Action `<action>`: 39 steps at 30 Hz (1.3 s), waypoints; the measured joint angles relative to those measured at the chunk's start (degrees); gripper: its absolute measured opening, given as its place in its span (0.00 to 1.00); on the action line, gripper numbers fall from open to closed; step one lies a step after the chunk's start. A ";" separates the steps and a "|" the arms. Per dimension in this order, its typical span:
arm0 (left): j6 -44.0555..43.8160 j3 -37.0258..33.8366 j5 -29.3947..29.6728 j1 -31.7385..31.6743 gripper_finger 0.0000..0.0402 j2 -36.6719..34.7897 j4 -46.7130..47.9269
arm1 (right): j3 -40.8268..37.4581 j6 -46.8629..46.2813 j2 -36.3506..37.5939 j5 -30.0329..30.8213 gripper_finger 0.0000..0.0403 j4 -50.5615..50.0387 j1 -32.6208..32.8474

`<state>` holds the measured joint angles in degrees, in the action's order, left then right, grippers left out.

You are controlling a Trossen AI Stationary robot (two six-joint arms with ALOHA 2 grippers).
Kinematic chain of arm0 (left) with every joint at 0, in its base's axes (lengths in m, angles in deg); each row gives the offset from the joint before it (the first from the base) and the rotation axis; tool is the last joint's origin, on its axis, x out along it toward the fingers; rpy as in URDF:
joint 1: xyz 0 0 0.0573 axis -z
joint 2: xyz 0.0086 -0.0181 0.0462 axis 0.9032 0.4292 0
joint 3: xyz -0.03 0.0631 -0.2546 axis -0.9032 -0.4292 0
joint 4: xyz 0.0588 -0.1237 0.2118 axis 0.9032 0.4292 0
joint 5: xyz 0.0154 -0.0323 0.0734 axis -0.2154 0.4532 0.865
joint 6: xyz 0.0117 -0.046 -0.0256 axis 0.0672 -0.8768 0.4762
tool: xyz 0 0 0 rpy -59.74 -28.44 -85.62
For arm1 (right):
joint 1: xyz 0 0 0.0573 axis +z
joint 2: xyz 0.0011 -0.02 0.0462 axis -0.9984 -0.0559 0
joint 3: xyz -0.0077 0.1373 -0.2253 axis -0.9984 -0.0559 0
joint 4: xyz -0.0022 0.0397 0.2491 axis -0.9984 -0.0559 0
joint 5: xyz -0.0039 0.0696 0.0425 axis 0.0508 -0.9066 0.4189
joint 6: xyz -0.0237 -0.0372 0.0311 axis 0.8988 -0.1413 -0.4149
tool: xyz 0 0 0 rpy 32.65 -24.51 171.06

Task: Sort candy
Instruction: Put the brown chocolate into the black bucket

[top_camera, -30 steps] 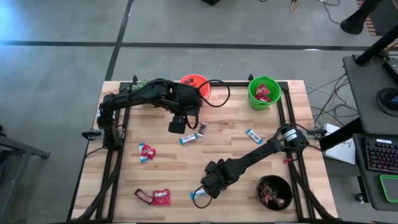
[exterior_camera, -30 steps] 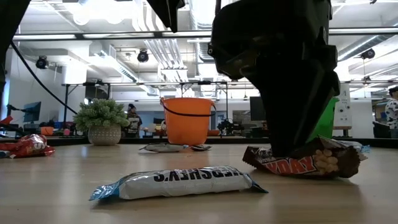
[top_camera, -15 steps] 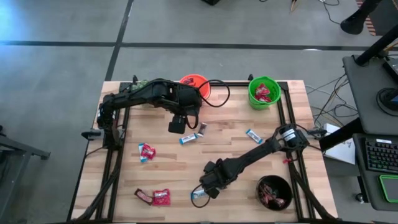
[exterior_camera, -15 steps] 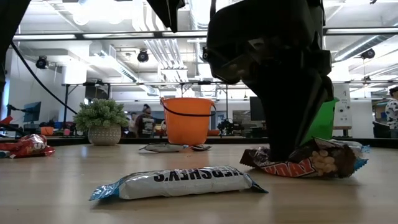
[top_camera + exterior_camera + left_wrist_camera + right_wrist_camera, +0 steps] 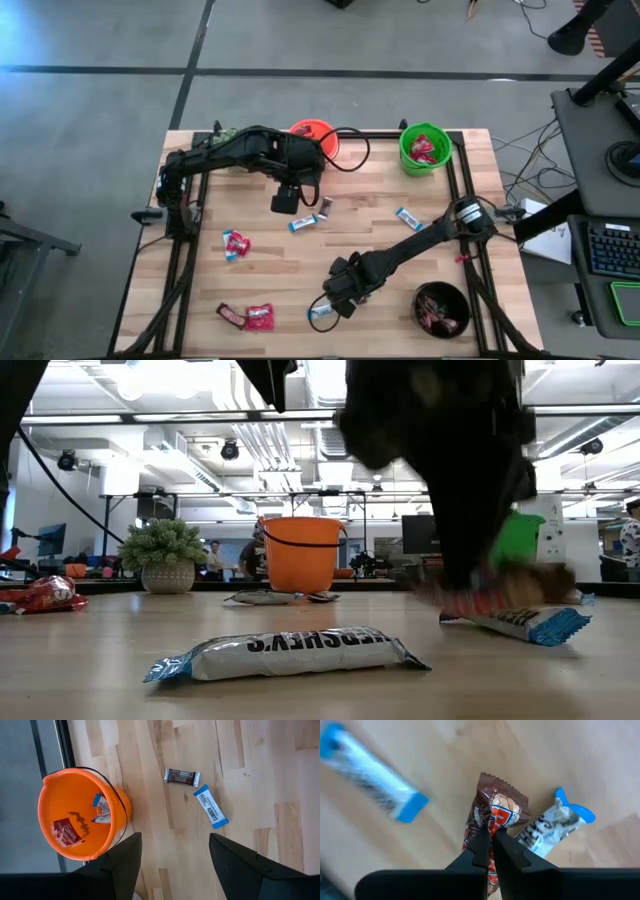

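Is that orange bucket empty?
No, the left wrist view looks down into the orange bucket and shows a red packet and another small wrapped sweet lying inside.

Two buckets [image 5: 313, 139] [image 5: 422, 147] stand along the table's [image 5: 270, 262] far edge, a third bucket [image 5: 441, 308] at its near right corner, candy [image 5: 304, 223] scattered between them.

Bare table [image 5: 300, 255] between scattered candy [image 5: 237, 244].
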<state>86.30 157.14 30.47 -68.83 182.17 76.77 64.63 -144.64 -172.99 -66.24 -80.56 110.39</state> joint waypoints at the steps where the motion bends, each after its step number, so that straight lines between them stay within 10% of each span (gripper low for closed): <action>1: 0.00 0.00 0.00 0.00 0.53 0.00 -0.02 | 0.02 0.03 1.07 -0.02 0.02 0.01 0.00; 21: -0.20 0.00 0.00 0.00 0.53 -0.04 0.00 | 0.22 -4.48 25.21 -1.55 0.02 -13.98 4.48; 39: -0.44 0.00 0.00 0.00 0.53 -0.02 -0.02 | 0.24 -23.71 27.11 -3.93 0.02 -24.11 18.60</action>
<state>85.86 157.14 30.47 -68.83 182.15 76.75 64.87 -168.35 -145.89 -70.17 -104.67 128.99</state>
